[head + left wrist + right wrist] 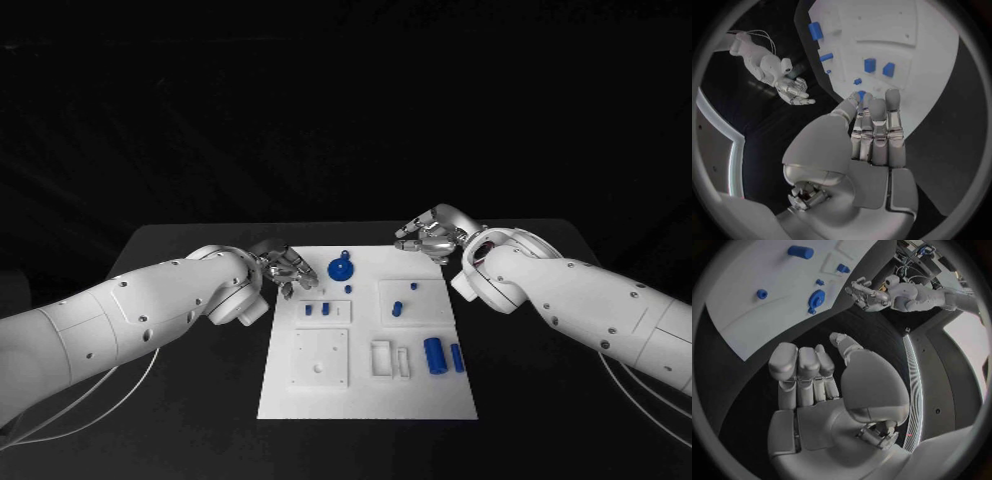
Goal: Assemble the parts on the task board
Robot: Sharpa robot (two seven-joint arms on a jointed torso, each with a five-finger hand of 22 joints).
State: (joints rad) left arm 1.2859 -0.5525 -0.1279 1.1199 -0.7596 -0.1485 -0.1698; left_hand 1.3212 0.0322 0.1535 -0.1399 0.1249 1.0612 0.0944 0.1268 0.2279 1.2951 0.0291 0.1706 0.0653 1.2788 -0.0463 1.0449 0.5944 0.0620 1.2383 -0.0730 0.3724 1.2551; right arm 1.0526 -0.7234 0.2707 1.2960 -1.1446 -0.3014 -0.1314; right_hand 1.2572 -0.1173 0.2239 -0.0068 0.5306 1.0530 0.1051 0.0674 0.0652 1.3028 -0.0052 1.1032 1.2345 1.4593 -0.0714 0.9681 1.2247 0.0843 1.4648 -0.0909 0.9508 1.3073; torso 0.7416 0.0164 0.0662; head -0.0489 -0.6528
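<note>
Head camera overhead; wrist cameras share task board [366,390].

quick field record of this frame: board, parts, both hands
task board: white plate, centre of black table
parts: blue round part at far edge; blue cylinder near right edge; smaller blue pieces between
left hand: at board's far left corner, holds nothing
right hand: just beyond board's far edge, holds nothing

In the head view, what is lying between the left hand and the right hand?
The far end of the task board lies between the left hand and right hand, and a round blue part rests there.
</note>
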